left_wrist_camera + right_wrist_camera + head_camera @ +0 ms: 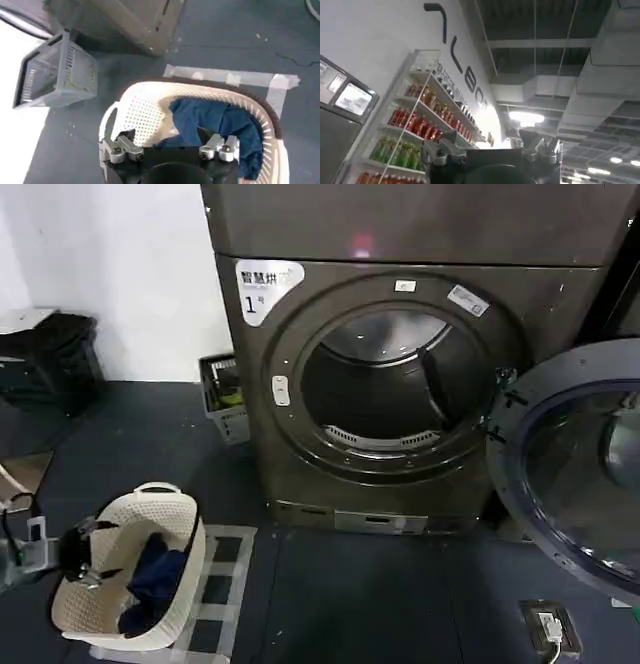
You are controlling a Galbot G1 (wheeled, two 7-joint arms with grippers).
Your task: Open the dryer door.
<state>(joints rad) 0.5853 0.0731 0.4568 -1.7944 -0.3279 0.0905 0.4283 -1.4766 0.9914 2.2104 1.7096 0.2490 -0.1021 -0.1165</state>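
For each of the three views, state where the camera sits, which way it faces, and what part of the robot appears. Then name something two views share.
Head view: on the robot's head, facing forward and down at the dryer, its door swung open; left gripper over the basket.
Left wrist view: facing down into the basket with blue cloth; left gripper open.
Right wrist view: facing up at ceiling and drink shelves; right gripper.
Shared: head and left wrist views both show the basket.

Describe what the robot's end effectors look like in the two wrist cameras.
The left end effector has a black rounded body with two silver metal finger mounts fastened by visible screws, seen above a white perforated laundry basket. The right end effector looks built the same way: dark body, grey metallic finger pieces with round bolts. No cables or markings are visible on either.
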